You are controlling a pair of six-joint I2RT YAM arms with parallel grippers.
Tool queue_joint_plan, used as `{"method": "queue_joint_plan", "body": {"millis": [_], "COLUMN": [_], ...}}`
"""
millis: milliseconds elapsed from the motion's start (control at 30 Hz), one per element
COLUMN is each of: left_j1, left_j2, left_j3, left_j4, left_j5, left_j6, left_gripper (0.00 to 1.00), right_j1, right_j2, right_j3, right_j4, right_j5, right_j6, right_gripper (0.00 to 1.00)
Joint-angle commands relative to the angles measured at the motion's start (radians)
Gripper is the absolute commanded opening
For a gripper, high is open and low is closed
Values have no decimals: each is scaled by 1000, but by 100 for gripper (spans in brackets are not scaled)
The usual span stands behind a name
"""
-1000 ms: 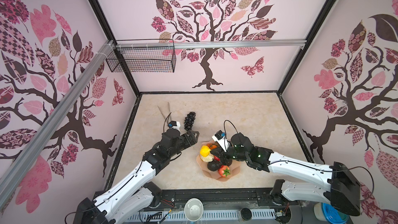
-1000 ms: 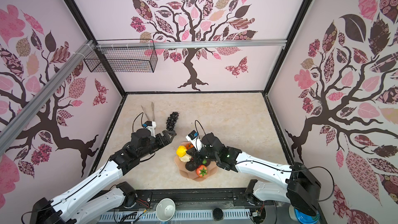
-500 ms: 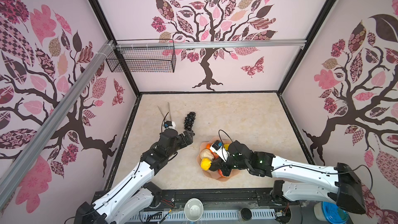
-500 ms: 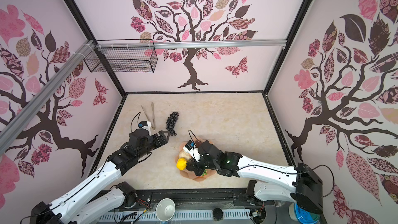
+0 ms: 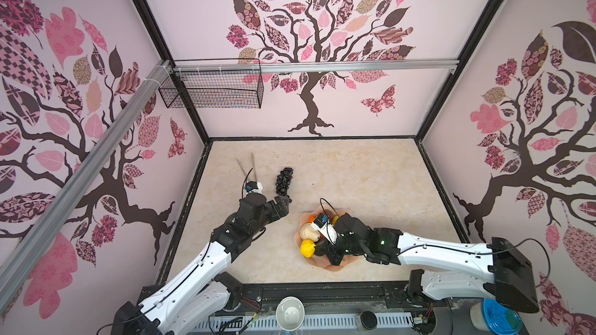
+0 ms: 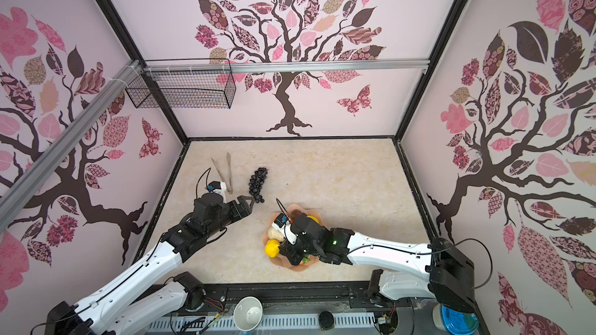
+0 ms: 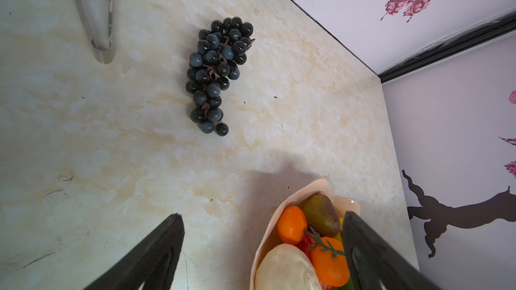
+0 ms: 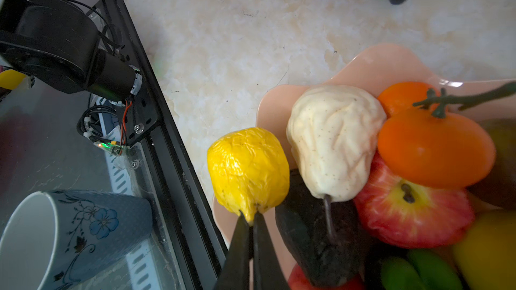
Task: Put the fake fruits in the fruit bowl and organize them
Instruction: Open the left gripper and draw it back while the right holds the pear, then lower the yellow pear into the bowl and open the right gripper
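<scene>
Our right gripper (image 8: 251,218) is pinched shut on the pointed tip of the yellow lemon (image 8: 248,168). We hold it at the rim of the peach-pink fruit bowl (image 8: 371,62), just beside the cream pear (image 8: 335,140), which lies in the bowl with two oranges (image 8: 435,149) and a red apple (image 8: 410,213). Our left gripper (image 7: 262,214) hangs empty with its jaws spread wide above the marble table (image 7: 111,149), between the bowl and the black grape bunch (image 7: 216,76), which lies on the table beside the tongs (image 7: 102,51), outside the bowl.
</scene>
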Motion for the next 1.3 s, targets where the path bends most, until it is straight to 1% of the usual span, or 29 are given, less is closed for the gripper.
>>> {"method": "queue_joint_plan", "body": {"millis": [0, 367, 700, 1133, 1267], "left_j1": [3, 3, 4, 4, 5], "left_j2": [1, 11, 18, 12, 34], "left_j3": [-31, -39, -39, -11, 10], "left_j4": [17, 29, 37, 13, -13], "left_j5": [-6, -2, -2, -46, -61], "left_j6": [8, 4, 7, 46, 81], "left_gripper": [91, 91, 91, 91, 91], "right_j1": [7, 10, 10, 12, 11], "right_j2": [25, 72, 103, 39, 15], "right_j3": [16, -3, -6, -5, 0], "right_j4": [22, 37, 36, 30, 16], "right_j5": [28, 74, 80, 55, 54], "right_j6": [13, 24, 23, 27, 32], "right_gripper": [4, 4, 5, 24, 31]}}
